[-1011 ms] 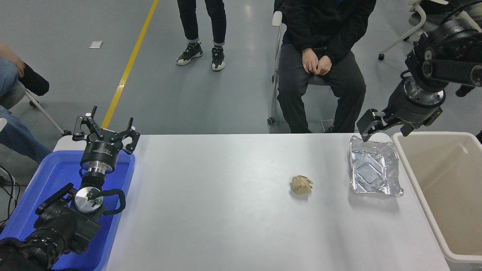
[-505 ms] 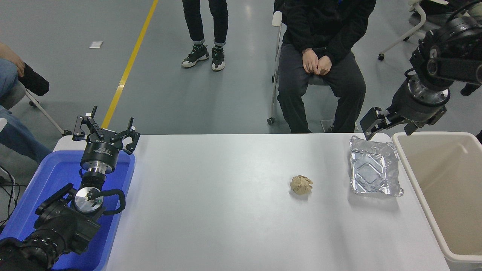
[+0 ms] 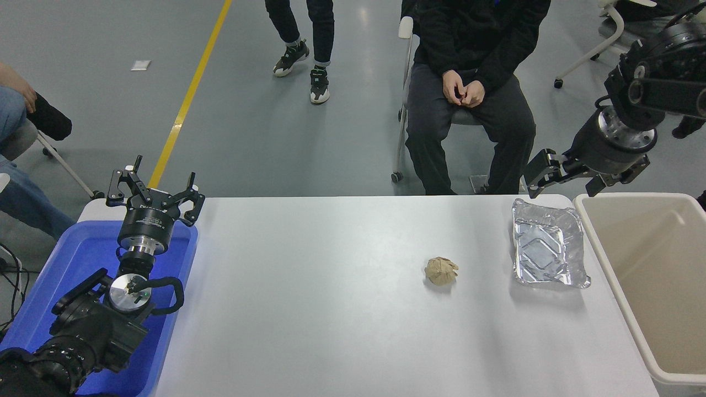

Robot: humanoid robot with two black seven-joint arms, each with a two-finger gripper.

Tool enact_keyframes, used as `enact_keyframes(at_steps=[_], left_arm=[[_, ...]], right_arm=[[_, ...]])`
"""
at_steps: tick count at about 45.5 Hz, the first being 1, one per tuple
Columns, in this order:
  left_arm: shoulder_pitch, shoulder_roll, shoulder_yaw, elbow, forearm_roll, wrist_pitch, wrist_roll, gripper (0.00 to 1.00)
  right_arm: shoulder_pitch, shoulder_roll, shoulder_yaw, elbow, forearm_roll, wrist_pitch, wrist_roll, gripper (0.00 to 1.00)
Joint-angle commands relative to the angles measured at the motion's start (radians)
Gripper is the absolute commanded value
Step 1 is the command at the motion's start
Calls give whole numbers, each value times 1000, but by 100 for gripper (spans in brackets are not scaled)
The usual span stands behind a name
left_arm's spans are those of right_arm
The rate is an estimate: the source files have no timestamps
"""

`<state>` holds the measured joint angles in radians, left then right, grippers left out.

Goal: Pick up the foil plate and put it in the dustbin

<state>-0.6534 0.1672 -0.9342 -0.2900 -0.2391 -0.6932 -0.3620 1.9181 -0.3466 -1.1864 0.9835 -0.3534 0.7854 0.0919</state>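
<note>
Silver crinkled aluminium-foil plate (image 3: pixel 547 244), roughly rectangular with an embossed base and bent rim, lies flat and open side up on the white bench (image 3: pixel 331 298), at the far right, just beside the left wall of the dustbin (image 3: pixel 651 286). The dustbin is a large cream rectangular plastic bin with a rounded rim, standing off the bench's right edge; it looks empty in the part shown. Judgement: the short gap between the two suits a brief lift and carry to the right.

Right gripper (image 3: pixel 562 176), black, hangs above and beyond the plate's far edge, apart from it, its jaws spread and holding nothing. Its arm comes in from the upper right edge, tilted down toward the bench. Judgement: the grasp is not yet made; the raised far rim is the likely place to pinch, since the base lies flat on the bench and offers no purchase. Thin foil may crush or slide under contact.

Small crumpled tan paper ball (image 3: pixel 441 271) sits to the left of the plate, well apart, not in the path to the dustbin.

Left gripper (image 3: pixel 153 190), black, jaws spread and empty, is parked over the far end of a blue plastic bin (image 3: pixel 66 286) at the bench's left edge.

A seated person in dark clothes (image 3: pixel 469 82) is at the far side, hands clasped in the lap, clear of the bench.
</note>
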Motion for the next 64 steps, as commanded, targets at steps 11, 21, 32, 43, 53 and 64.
enact_keyframes(at_steps=[11, 21, 32, 43, 53, 64], left_arm=[[0, 0, 0, 0, 0, 0, 1, 99], [0, 0, 0, 0, 0, 0, 1, 99], [0, 0, 0, 0, 0, 0, 0, 99], [0, 0, 0, 0, 0, 0, 0, 99], [0, 0, 0, 0, 0, 0, 1, 99], [0, 0, 0, 0, 0, 0, 0, 99]], right_arm=[[-139, 0, -85, -69, -19, 0, -1, 100], [-224, -38, -96, -71, -16, -233, -1, 100], [-356, -34, -9, -150, -18, -402, -1, 100], [-485, 1, 4, -282, -15, -420, -1, 100], [-669, -5, 145, -450, -15, -422, -1, 100], [-763, -5, 194, -563, -16, -423, -1, 100]])
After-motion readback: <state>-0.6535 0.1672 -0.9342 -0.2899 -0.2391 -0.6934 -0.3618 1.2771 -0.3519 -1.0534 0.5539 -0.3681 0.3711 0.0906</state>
